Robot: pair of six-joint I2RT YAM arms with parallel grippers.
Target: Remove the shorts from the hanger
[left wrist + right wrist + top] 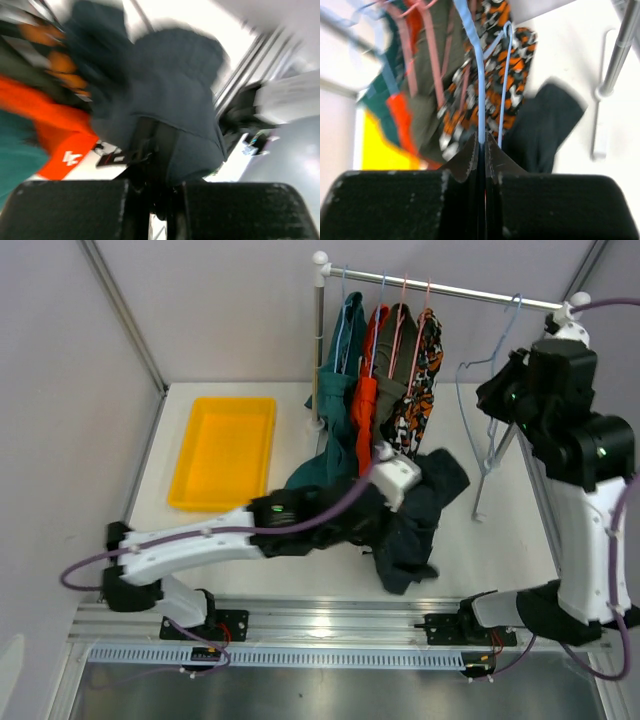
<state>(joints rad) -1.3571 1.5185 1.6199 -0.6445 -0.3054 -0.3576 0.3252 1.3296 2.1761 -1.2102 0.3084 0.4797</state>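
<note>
My left gripper (392,490) is shut on the dark navy shorts (425,515), which hang from it just above the table; they fill the left wrist view (175,100). My right gripper (503,392) is shut on a bare light-blue hanger (490,390) near the rail's right end; its wire runs up from my jaws in the right wrist view (479,90). The teal shorts (338,370), bright orange shorts (367,390), olive-grey shorts (395,360) and camouflage shorts (422,380) hang on hangers from the rail (450,290).
A yellow tray (222,452) lies on the table at the back left. The rack's left post (319,340) stands to the right of it, and its right foot (485,480) rests on the table. Grey walls close in the sides.
</note>
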